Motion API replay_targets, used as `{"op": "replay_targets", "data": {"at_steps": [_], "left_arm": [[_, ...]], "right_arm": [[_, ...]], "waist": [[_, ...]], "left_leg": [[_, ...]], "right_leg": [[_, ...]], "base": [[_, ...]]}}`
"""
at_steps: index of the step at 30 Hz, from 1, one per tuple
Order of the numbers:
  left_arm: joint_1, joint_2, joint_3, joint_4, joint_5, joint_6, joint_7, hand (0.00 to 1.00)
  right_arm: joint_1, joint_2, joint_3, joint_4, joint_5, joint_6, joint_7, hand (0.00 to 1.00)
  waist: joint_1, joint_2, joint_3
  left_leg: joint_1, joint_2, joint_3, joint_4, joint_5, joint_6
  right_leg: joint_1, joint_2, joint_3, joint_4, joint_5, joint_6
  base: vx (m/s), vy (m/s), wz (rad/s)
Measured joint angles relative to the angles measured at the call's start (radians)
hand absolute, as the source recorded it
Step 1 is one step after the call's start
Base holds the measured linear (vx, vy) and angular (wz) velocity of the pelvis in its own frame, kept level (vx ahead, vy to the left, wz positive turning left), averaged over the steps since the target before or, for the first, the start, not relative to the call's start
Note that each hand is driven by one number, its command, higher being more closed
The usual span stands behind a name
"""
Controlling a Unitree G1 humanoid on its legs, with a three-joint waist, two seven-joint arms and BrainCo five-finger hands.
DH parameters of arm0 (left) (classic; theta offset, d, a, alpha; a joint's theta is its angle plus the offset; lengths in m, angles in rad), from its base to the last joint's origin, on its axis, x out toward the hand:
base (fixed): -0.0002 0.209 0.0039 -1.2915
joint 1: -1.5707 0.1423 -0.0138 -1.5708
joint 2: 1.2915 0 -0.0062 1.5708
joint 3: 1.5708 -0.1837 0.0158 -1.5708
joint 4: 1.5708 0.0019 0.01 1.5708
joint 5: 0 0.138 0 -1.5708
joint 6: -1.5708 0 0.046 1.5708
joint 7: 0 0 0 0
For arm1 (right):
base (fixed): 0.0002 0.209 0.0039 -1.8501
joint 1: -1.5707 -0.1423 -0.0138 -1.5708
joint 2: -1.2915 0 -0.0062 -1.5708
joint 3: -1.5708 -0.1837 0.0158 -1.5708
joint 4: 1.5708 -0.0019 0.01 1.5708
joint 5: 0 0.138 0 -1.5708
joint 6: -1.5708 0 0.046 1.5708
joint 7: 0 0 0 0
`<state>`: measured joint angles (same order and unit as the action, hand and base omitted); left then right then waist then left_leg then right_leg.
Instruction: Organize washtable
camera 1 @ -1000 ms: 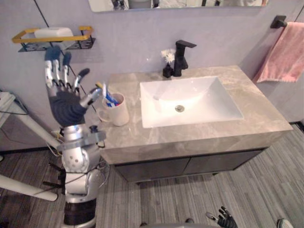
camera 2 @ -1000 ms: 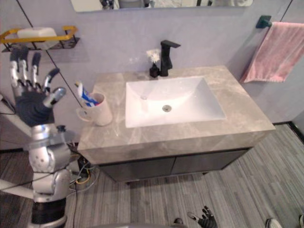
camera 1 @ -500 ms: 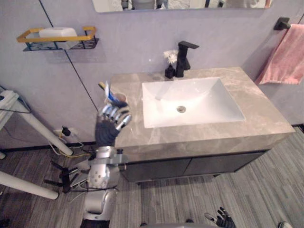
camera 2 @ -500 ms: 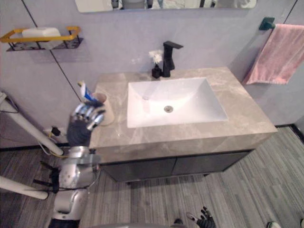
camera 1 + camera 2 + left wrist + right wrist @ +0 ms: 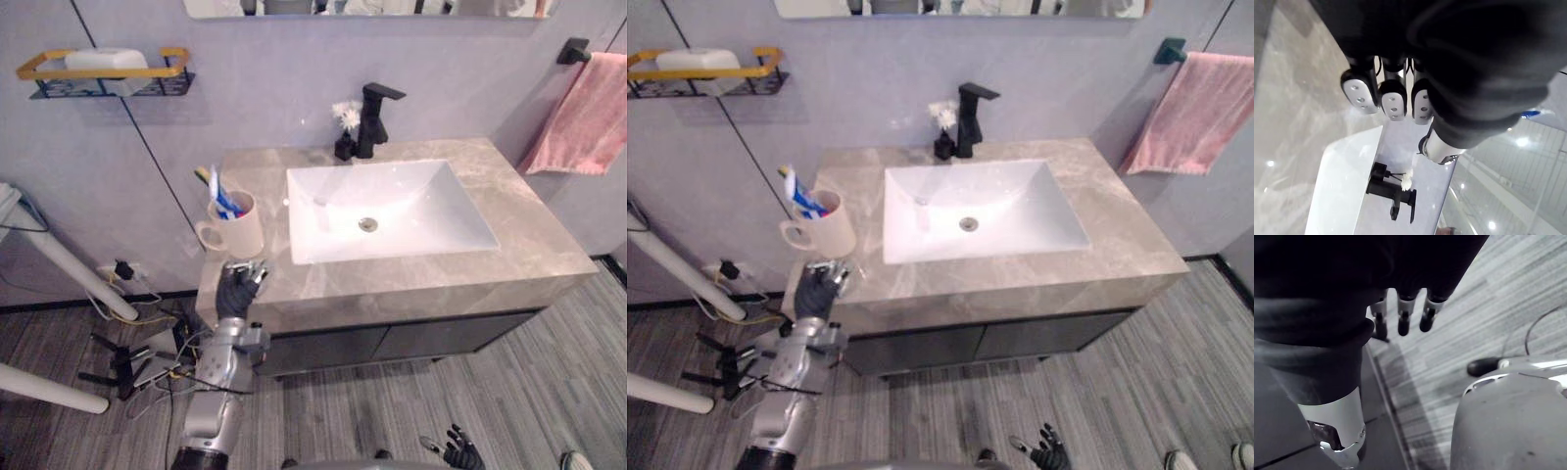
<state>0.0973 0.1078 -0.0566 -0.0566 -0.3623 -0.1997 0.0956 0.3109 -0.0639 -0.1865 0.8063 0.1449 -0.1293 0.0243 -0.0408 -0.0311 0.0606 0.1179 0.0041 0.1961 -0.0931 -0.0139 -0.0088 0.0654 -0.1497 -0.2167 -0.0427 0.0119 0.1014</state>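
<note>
Left eye view: the left hand point(image 5: 238, 291) was low at the front-left corner of the countertop point(image 5: 534, 230). A second before it had been raised high with fingers spread, up beside the wall shelf point(image 5: 41, 70). Half a second before it was passing in front of the mug point(image 5: 238, 227). The arm had therefore dropped steadily. The picture had shifted a little between frames, so part of the apparent motion was the camera's.

Hand state, from the left wrist view: fingers curled in under the dark cover, nothing between them and the thumb — empty.

The mug, with toothbrushes point(image 5: 217, 189) standing in it, sat upright on the countertop just left of the basin point(image 5: 392, 191), in the same place as before. It lay behind and above the hand, toward the wall — near, but clearly apart, with no contact.

Judgement: the left arm appeared to be retiring from the counter rather than approaching. The mug looked set down for good, and this part of the tidying seemed finished.

The soap point(image 5: 103, 59) lay on the shelf. The right hand point(image 5: 458, 452) hung idle near the floor, fingers loosely straight, holding nothing.
</note>
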Motion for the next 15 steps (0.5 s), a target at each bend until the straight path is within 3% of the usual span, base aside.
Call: {"op": "replay_targets", "data": {"at_steps": [15], "left_arm": [[-0.059, 0.053, 0.099, 0.068, 0.000, 0.000, 0.024, 1.00]], "right_arm": [[-0.019, 0.002, -0.006, -0.008, 0.000, 0.000, 0.001, 0.00]], "waist": [[-0.005, 0.000, 0.005]], "left_leg": [[-0.022, 0.012, 0.031, 0.000, -0.002, -0.003]], "right_leg": [[-0.018, 0.015, 0.028, -0.031, 0.022, -0.005]], "base": [[-0.03, -0.035, -0.06]]}}
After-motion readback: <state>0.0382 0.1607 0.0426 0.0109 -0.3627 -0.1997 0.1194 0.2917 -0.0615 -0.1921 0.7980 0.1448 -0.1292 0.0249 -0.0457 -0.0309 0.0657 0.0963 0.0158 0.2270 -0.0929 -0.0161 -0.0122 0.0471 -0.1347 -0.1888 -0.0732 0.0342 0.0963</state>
